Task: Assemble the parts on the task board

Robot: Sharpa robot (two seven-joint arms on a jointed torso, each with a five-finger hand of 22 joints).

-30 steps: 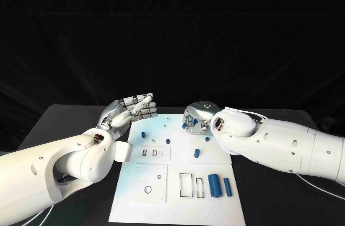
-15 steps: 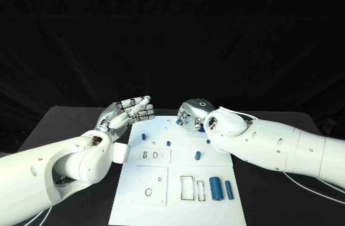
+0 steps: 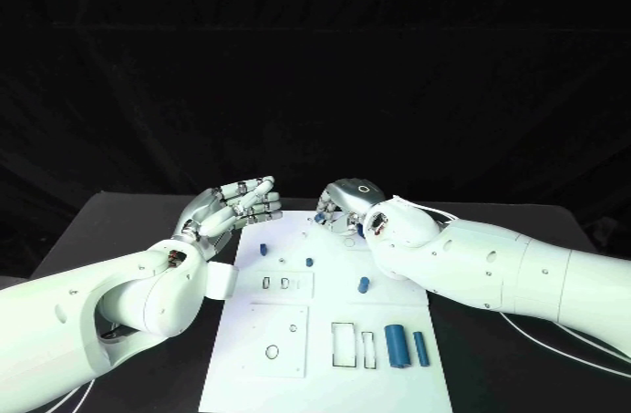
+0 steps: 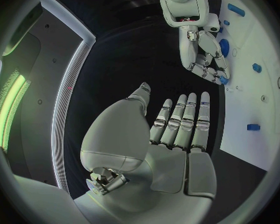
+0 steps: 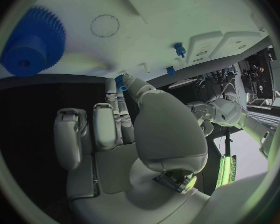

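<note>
The white task board (image 3: 329,376) lies lengthwise in the middle of the black table. At its far end my right hand (image 3: 347,209) bends down, and its thumb and a finger pinch a small blue part (image 5: 121,82), which also shows at its fingertips (image 4: 222,78). A blue gear (image 5: 33,39) stands on the board close by that hand. My left hand (image 3: 238,205) hovers beside the board's far left corner, empty, with its fingers straight and side by side. Small blue pegs (image 3: 263,247) (image 3: 309,261) (image 3: 362,283) stand on the board's middle.
Two blue cylinders (image 3: 393,344) (image 3: 421,345) lie at the board's near right, beside outlined rectangular slots (image 3: 343,344). An oval recess (image 3: 273,351) sits at the near left. Black table shows on both sides of the board.
My right hand has shifted left and toward the board's far edge, still bent down. My left hand has barely moved, its fingers tipped slightly lower.
</note>
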